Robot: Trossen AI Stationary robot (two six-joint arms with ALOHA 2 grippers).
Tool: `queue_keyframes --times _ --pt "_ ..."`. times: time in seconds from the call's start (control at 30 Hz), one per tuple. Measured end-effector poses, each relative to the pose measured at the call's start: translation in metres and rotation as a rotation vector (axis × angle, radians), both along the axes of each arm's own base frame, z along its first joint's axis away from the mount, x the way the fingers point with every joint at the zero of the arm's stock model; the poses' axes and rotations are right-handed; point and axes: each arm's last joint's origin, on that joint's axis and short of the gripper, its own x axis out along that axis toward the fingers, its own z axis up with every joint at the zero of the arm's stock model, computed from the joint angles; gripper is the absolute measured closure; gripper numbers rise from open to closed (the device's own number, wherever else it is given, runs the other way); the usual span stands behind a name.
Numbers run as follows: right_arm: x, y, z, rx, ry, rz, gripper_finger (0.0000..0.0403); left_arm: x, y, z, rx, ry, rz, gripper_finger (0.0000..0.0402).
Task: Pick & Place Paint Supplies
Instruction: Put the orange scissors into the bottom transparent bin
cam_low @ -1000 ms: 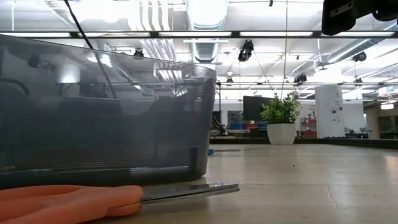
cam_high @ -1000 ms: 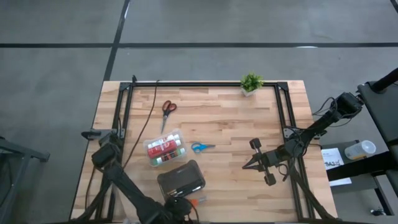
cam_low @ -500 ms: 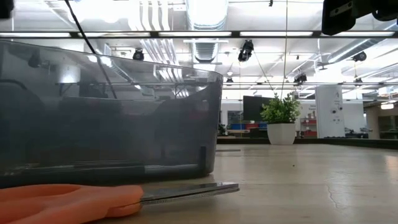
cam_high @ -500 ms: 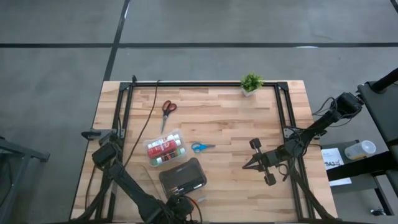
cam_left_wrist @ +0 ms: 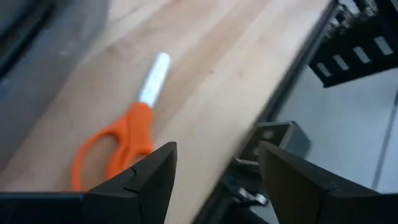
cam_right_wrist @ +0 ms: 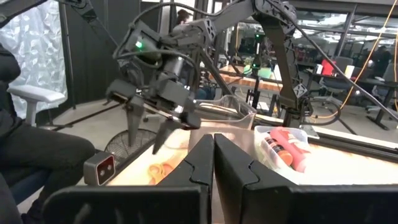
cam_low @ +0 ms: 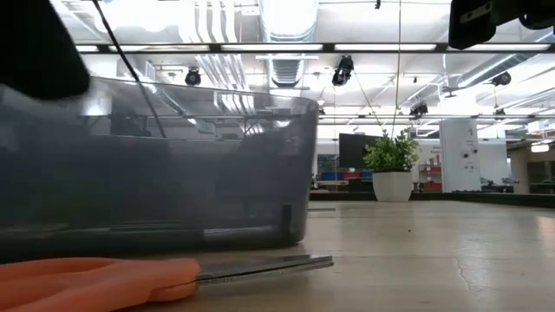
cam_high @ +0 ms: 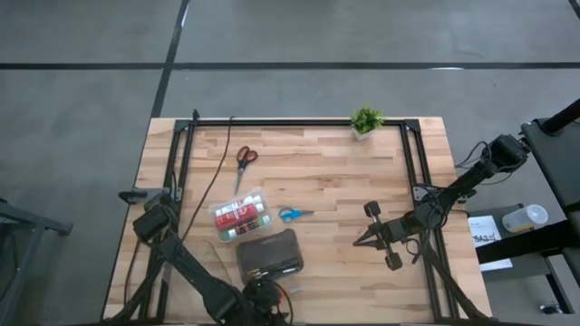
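Note:
Orange-handled scissors [cam_left_wrist: 121, 149] lie flat on the wood by the table's near edge, blades toward the right; they also show in the low view [cam_low: 95, 282]. My left gripper [cam_left_wrist: 214, 180] hovers open just above them, tipped down, fingers clear of them; it sits beside the dark grey case [cam_high: 269, 254]. Whether the arm touches the case I cannot tell. Blue scissors [cam_high: 292, 215] and red scissors [cam_high: 246, 157] lie on the table. Paint tubes lie in a clear box [cam_high: 241, 216]. My right gripper [cam_high: 358, 242] waits shut at the right, level.
A small potted plant [cam_high: 365, 119] stands at the far edge. A black frame rail [cam_high: 181, 172] and a cable run along the left side. Bare wood lies between the boxes and my right gripper. A seated person [cam_right_wrist: 31, 149] shows beyond the table's near edge.
My left gripper has come down and toward the orange scissors, staying open; it now enters the low view's upper left. The dark grey case has slid a little toward the table's right and far side. The scissors have not moved.

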Motion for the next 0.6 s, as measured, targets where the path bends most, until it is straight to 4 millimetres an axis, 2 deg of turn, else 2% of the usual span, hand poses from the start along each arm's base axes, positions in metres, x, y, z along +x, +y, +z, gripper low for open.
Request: queue_keyframes --times 0.17,0.3,0.6 --pt "0.0 0.0 0.0 0.0 0.0 0.001 0.0395 0.0 0.011 -0.013 0.052 0.087 0.011 0.0169" --pt "0.0 0.0 0.0 -0.001 0.001 0.001 0.0395 0.001 0.014 -0.003 0.039 0.078 0.017 0.0169" --pt "0.0 0.0 -0.001 -0.005 0.006 0.0 0.0395 0.004 0.006 0.0 -0.046 0.058 -0.011 0.0169"
